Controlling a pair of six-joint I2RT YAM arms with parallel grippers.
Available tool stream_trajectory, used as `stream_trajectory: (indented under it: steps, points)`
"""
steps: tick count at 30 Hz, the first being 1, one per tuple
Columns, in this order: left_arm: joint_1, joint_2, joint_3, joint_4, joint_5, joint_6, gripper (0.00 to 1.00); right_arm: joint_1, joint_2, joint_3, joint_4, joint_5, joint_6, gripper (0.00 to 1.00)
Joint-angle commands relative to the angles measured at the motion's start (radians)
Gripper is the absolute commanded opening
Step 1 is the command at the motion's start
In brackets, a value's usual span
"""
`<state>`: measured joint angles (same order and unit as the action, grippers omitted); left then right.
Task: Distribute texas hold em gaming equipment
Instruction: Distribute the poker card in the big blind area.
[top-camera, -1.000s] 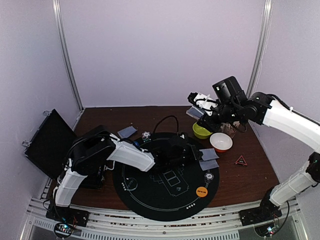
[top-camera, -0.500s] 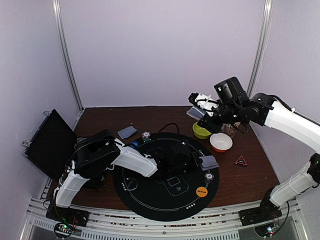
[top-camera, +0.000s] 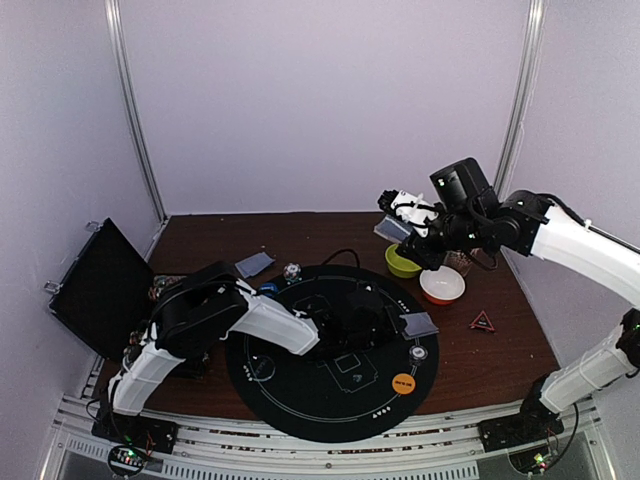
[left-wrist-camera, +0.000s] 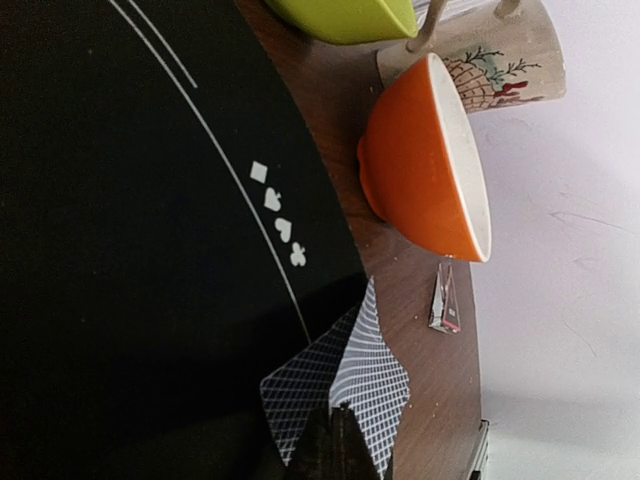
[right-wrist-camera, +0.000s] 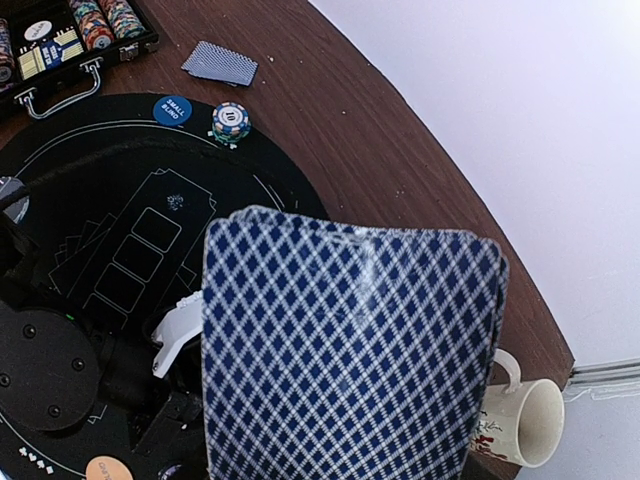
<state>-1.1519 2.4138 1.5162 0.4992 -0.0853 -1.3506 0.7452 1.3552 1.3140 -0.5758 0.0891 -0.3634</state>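
Note:
My right gripper (top-camera: 402, 224) is raised over the back right of the table, holding a deck of blue-diamond-backed cards (right-wrist-camera: 350, 350) that fills its wrist view. My left gripper (top-camera: 392, 320) reaches across the black round mat (top-camera: 300, 395) to its right edge. Its jaws (left-wrist-camera: 338, 440) are shut, tips on two overlapping cards (left-wrist-camera: 345, 385) lying half on the mat, half on the wood; the upper card looks bent. A red triangle (top-camera: 482, 321) lies to their right. An orange disc (top-camera: 403, 381), a white disc (top-camera: 418, 352) and a blue disc (top-camera: 268, 288) sit on the mat.
An orange-and-white bowl (top-camera: 442, 284), a green bowl (top-camera: 403, 263) and a patterned mug (top-camera: 460, 262) stand at the back right. A chip stack (top-camera: 291, 270) and a separate card (top-camera: 254, 264) lie at the mat's back left. An open black case (top-camera: 95, 285) is at the left.
The two cards at the mat's right edge lay apart; now they overlap in one spot. My left gripper has moved down slightly. The right arm with the deck barely moved.

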Motion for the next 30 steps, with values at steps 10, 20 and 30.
stream_trajectory:
  steps: [10, 20, 30]
  points:
    - [0.004, 0.032, 0.024, -0.004, 0.026, -0.002, 0.02, -0.004, -0.036, -0.010, 0.024, -0.002, -0.009, 0.49]
    - [0.005, -0.035, -0.001, -0.040, -0.002, 0.010, 0.31, -0.004, -0.038, -0.012, 0.021, -0.006, -0.012, 0.49]
    - [0.051, -0.205, -0.151, 0.032, 0.029, 0.039, 0.44, -0.004, -0.037, -0.003, 0.006, 0.011, -0.013, 0.49]
